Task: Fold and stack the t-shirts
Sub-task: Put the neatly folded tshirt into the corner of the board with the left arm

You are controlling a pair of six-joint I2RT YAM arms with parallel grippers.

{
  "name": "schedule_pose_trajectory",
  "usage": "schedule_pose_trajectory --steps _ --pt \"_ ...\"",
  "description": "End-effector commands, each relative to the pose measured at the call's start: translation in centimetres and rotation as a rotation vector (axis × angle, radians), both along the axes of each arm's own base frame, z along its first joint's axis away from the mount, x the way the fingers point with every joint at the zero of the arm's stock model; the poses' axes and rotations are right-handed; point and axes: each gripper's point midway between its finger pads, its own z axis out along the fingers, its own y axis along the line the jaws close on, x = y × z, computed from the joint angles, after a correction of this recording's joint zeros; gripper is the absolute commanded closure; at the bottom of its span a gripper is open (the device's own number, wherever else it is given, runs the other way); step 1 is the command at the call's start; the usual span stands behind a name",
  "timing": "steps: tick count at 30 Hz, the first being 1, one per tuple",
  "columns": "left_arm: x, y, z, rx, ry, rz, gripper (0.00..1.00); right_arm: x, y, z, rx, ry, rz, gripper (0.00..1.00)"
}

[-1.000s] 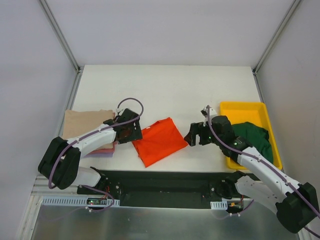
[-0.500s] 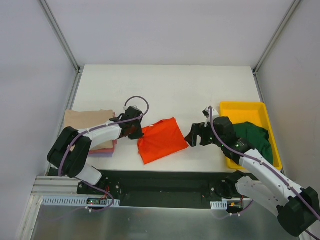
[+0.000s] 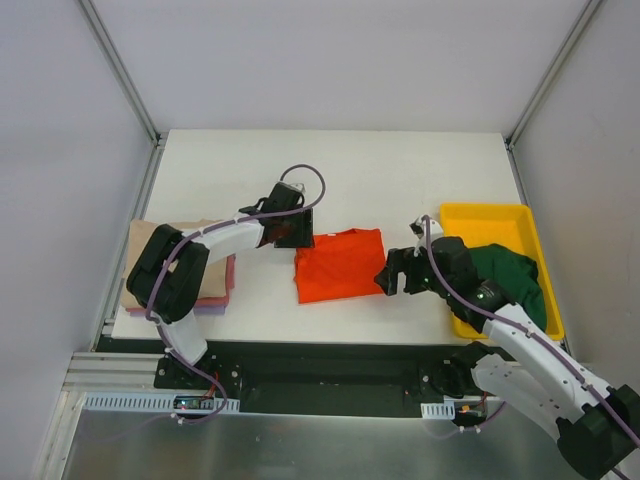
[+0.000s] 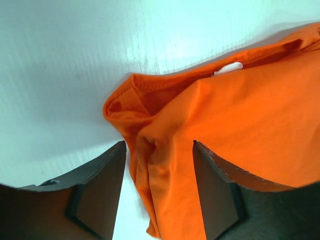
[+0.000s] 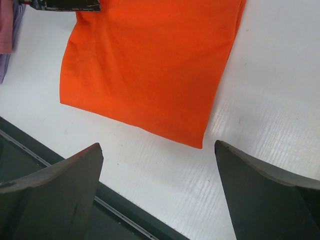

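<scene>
The bright orange-red t-shirt point(image 3: 340, 265) lies folded flat mid-table, also filling the left wrist view point(image 4: 240, 115) and the right wrist view point(image 5: 150, 60). My left gripper point(image 3: 297, 236) is at its far left corner. Its jaws point(image 4: 159, 143) stand apart around a bunched fold of that corner, with bare table showing beside the left finger. My right gripper point(image 3: 392, 272) is open over bare table point(image 5: 157, 145), just off the shirt's near right corner. The dark green t-shirt point(image 3: 510, 275) lies crumpled in the yellow tray point(image 3: 480, 215). Folded tan point(image 3: 140, 245), pink point(image 3: 228, 275) and lavender point(image 3: 215, 308) shirts sit stacked at the left.
The table's dark front rail point(image 5: 125, 215) runs close under my right gripper. The left arm lies across the stack of folded shirts. White walls and metal posts close in the table's back and sides.
My left gripper shut on the orange-red shirt's left corner, dragged it away and to the right so the shirt lies squarer, then parted its jaws. The right gripper barely moved.
</scene>
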Motion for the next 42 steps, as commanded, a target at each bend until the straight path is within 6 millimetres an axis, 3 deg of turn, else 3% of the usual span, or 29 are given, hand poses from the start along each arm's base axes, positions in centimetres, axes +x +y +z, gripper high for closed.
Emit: schedule_pose_trajectory --steps 1,2,6,11,16,25,30,34,38,42 --pt "-0.2 1.4 4.2 0.036 -0.093 -0.019 0.39 0.0 -0.8 0.6 -0.004 -0.028 -0.033 0.04" --pt "-0.7 1.9 4.2 0.043 -0.084 -0.001 0.32 -0.1 -0.8 0.6 -0.004 -0.031 -0.031 0.04" --pt "-3.0 3.6 3.4 0.054 -0.053 0.048 0.25 -0.4 -1.0 0.6 0.001 -0.040 -0.026 0.04" --pt "-5.3 2.4 1.6 -0.021 0.046 0.040 0.25 -0.7 -1.0 0.2 -0.004 -0.036 -0.014 0.04" --pt "-5.4 1.0 0.1 -0.045 0.109 0.099 0.29 -0.7 -1.0 0.0 -0.003 -0.038 -0.011 0.04" --pt "-7.6 -0.2 -5.0 0.022 0.267 0.178 0.46 -1.1 -1.6 0.3 -0.011 -0.065 -0.016 0.04" --pt "-7.7 -0.2 -5.9 0.112 0.261 0.192 0.69 -1.1 -2.1 0.5 -0.018 -0.086 -0.033 0.04" --pt "-6.3 0.9 -4.9 0.290 0.170 0.196 1.00 -1.1 -2.5 0.8 -0.020 -0.103 -0.049 0.04" --pt "-4.1 1.9 -2.1 0.381 0.039 0.131 1.00 -1.1 -3.0 1.1 -0.028 -0.119 -0.061 0.04" --pt "-3.4 5.3 1.1 0.530 -0.091 0.066 1.00 -1.2 -2.5 1.1 -0.019 -0.100 -0.039 0.04"
